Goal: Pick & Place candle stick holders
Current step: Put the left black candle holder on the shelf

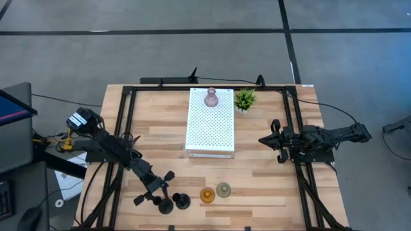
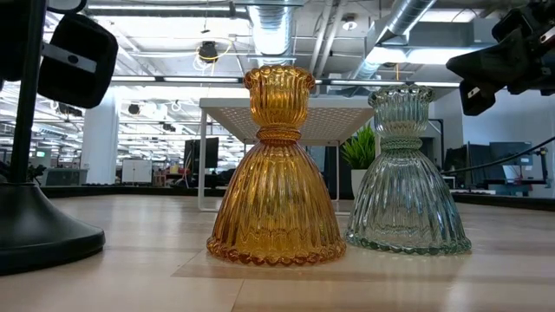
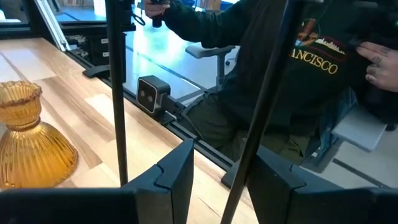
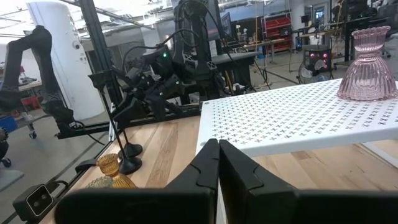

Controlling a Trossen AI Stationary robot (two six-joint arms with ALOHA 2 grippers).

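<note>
Wooden bench (image 1: 160, 138) seen from above, a white perforated platform (image 1: 210, 131) at its middle. Pink glass candle holder (image 1: 211, 98) stands upright at the platform's far end; small green potted plant (image 1: 244, 99) sits on the bench just beside that end, to the right. Along the near edge, a row of four holders: two black candle stick holders (image 1: 166, 205) and (image 1: 182, 202) close together on the left, then the amber glass holder (image 1: 207, 195), then the pale grey-green glass holder (image 1: 223, 189), the last two just beside each other and upright. Left hand (image 1: 154, 188) is low at the near left, fingers partly open, right above the two black holders; in its wrist view their thin stems rise past its fingers (image 3: 177, 174), one stem between them, none gripped. Right hand (image 1: 275, 142) hovers over the bench's right side, well apart from the row, pointing toward the platform, fingers pressed together with nothing between them. A seated person in a dark sweatshirt (image 3: 298, 68) shows beyond the near edge.
</note>
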